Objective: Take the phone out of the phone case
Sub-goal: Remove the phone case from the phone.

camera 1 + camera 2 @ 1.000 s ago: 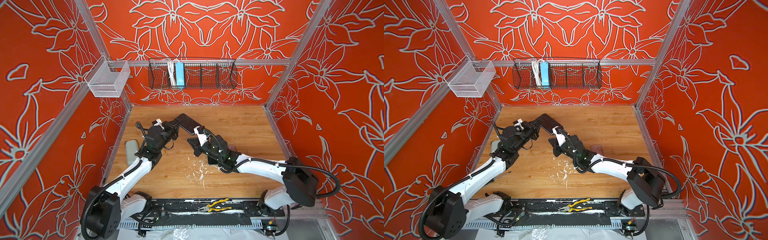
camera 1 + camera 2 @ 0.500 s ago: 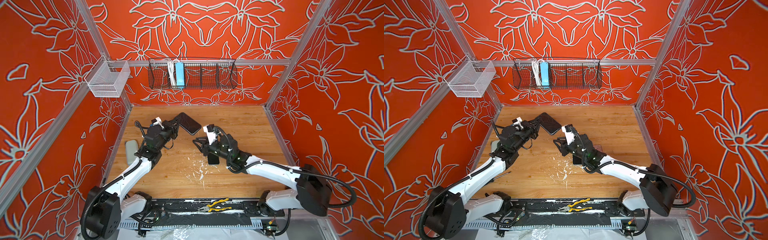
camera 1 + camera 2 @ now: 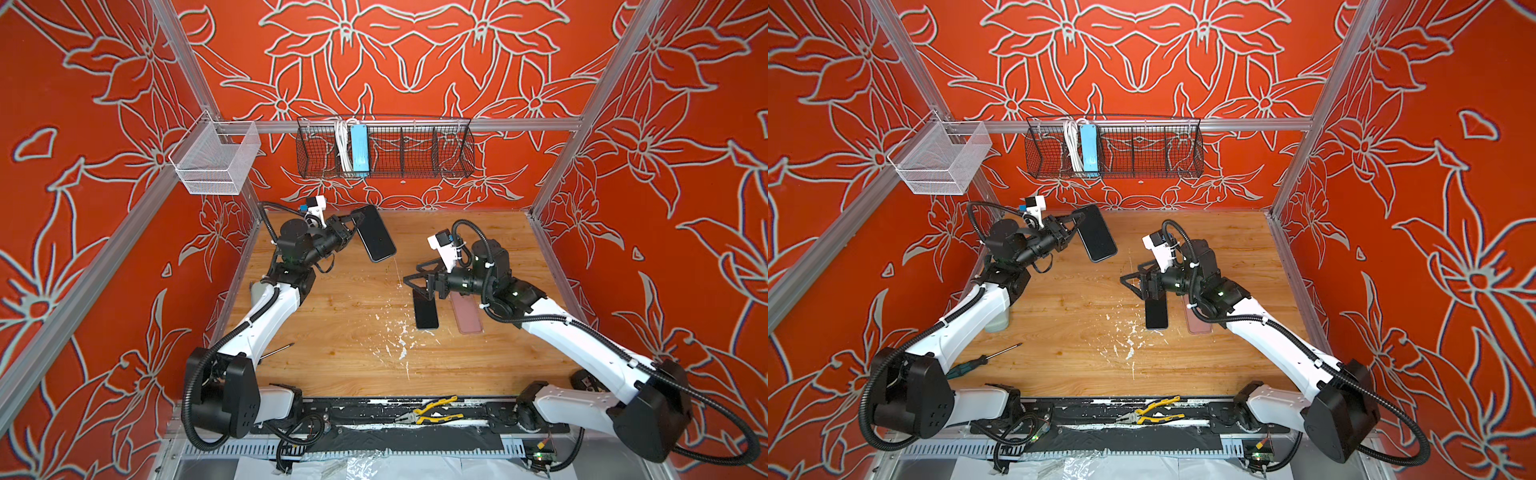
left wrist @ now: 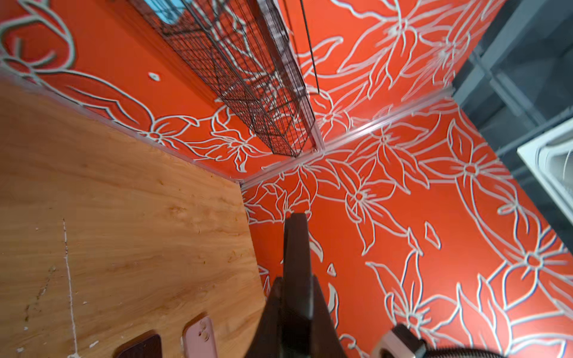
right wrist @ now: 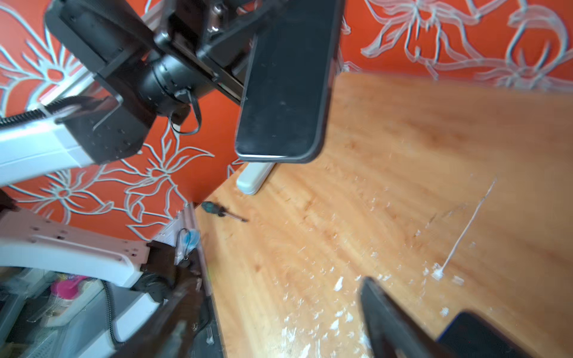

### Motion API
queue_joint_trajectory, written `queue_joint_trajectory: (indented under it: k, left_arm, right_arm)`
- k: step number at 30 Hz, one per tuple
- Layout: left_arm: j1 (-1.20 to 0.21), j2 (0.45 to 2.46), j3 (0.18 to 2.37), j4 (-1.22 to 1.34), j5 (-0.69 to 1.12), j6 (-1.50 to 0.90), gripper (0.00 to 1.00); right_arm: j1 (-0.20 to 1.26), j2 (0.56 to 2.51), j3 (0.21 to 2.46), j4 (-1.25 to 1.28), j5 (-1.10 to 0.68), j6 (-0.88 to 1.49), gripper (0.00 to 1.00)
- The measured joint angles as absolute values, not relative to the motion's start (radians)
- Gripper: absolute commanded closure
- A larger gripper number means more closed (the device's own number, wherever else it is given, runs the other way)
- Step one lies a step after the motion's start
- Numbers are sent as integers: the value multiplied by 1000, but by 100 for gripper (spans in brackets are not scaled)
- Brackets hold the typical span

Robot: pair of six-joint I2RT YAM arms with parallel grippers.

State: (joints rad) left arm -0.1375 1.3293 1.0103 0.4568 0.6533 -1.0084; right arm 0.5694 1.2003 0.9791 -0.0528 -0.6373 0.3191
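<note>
**Left claw pinches a black phone aloft, right claw stands wide over the table**

The left claw (image 3: 356, 218) is clamped tight on one end of a black phone (image 3: 376, 239). The phone hangs tilted, clear of the wooden table (image 3: 332, 332), just below and in front of the left half of the wire basket (image 3: 384, 145) on the back wall. The left wrist view shows the phone edge-on between the two fingers (image 4: 274, 310).

The right claw (image 3: 419, 276) has hold of nothing, and its fingers (image 5: 387, 313) stand far apart. It hovers above the table, farther out from the wire basket, below the basket's right half. Under it a black slab (image 3: 426, 311) lies flat on the wood. The dusty-pink phone case (image 3: 469, 318) lies flat just beside that slab, on the right arm's side. The two lie parallel with a narrow strip of wood between them. In both top views the end of the case nearer the wire basket is hidden under the right wrist. Whether anything sits inside the case I cannot tell.

Out from the wire basket's left end, by the side wall, a pale grey slab (image 3: 996, 322) lies partly under the left arm, with a screwdriver (image 3: 984, 359) beyond it. Yellow-handled pliers (image 3: 432, 409) rest on the black front rail, farthest from the wire basket
</note>
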Motion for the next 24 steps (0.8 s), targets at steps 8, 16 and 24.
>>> queue_joint_trajectory:
  k: [8,16,24]
  left_arm:
    - [-135,1329,1089,330,817,-771,100]
    - [-131,1360,1131,267,1021,-642,100]
    - [-131,1388,1133,207,1103,-540,100]
  right_arm:
    - [549,1213,1030,-154,-676,264,4]
    - [549,1267,1131,-290,-698,157,9]
    - [549,1275,1151,-353,-714,92,5]
